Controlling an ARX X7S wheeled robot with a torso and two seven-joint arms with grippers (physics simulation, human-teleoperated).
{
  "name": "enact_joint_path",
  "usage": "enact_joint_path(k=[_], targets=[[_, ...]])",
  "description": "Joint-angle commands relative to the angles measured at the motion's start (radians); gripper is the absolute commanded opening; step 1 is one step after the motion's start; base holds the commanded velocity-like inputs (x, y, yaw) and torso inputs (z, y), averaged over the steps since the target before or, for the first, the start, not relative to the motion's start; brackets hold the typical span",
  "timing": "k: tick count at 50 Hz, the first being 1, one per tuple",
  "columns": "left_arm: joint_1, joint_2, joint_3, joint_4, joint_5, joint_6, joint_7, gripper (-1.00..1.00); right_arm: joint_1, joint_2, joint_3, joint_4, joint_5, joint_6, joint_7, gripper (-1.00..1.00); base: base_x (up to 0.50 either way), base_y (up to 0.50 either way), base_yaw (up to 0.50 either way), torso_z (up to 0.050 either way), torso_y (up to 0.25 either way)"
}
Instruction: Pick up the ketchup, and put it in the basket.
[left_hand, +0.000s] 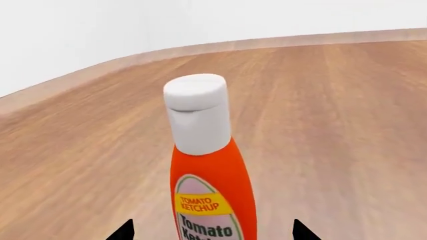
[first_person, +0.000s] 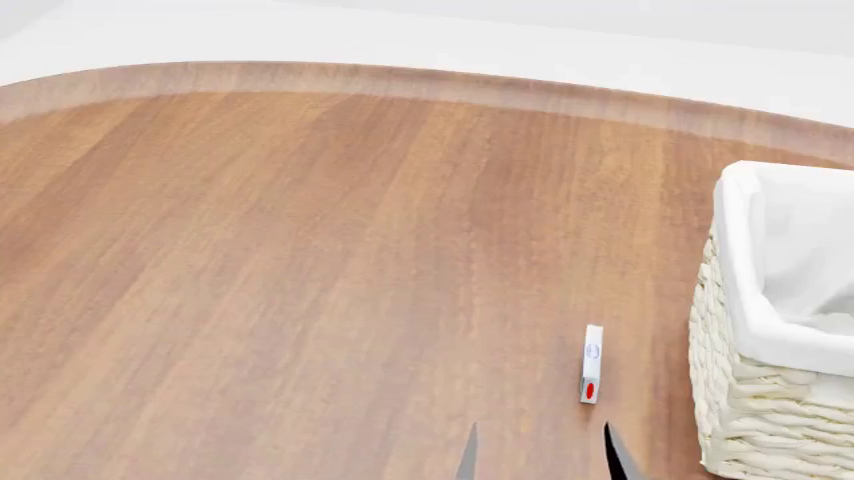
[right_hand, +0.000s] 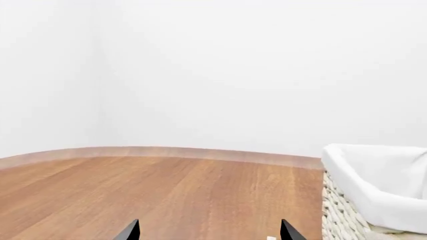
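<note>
The ketchup (left_hand: 212, 170), an orange-red bottle with a white cap and a yellow "Tomato Ketchup" label, fills the middle of the left wrist view. My left gripper (left_hand: 213, 232) is open, with one dark fingertip on each side of the bottle and a gap on both sides. The ketchup is out of the head view. The basket (first_person: 761, 330), cream wicker with a white liner, stands at the right edge of the head view and also shows as the basket (right_hand: 373, 185) in the right wrist view. My right gripper (first_person: 541, 460) is open and empty, just left of the basket.
A small flat white box with a red mark (first_person: 591, 363) lies on the wood surface (first_person: 267, 250) just beyond my right gripper's right fingertip. The surface's curved far edge (first_person: 400, 85) meets a white wall.
</note>
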Motion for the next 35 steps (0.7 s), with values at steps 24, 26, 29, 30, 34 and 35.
enact_joint_path(k=[24, 26, 29, 30, 34, 35], targets=[[-0.239, 0.061, -0.007, -0.378, -0.051, 0.184, 0.122, 1.0, 0.002, 0.012, -0.006, -0.001, 0.024, -0.007, 0.008, 1.0, 0.0, 0.0, 0.0, 0.0, 0.0], [-0.253, 0.064, -0.007, -0.401, -0.053, 0.194, 0.131, 1.0, 0.002, 0.013, -0.007, -0.003, 0.026, -0.007, 0.008, 1.0, 0.0, 0.0, 0.0, 0.0, 0.0], [-0.277, 0.071, -0.004, -0.443, -0.053, 0.215, 0.149, 1.0, 0.001, 0.014, -0.008, -0.003, 0.027, -0.007, 0.009, 1.0, 0.0, 0.0, 0.0, 0.0, 0.0], [-0.289, 0.075, -0.003, -0.465, -0.055, 0.226, 0.16, 1.0, 0.002, 0.014, -0.007, -0.003, 0.028, -0.008, 0.009, 1.0, 0.0, 0.0, 0.0, 0.0, 0.0], [-0.318, 0.082, -0.004, -0.523, -0.055, 0.255, 0.178, 1.0, 0.001, 0.015, -0.008, -0.003, 0.032, -0.01, 0.009, 1.0, 0.0, 0.0, 0.0, 0.0, 0.0], [-0.324, 0.083, -0.004, -0.538, -0.054, 0.263, 0.182, 1.0, 0.001, 0.015, -0.008, -0.003, 0.033, -0.01, 0.009, 1.0, 0.0, 0.0, 0.0, 0.0, 0.0]])
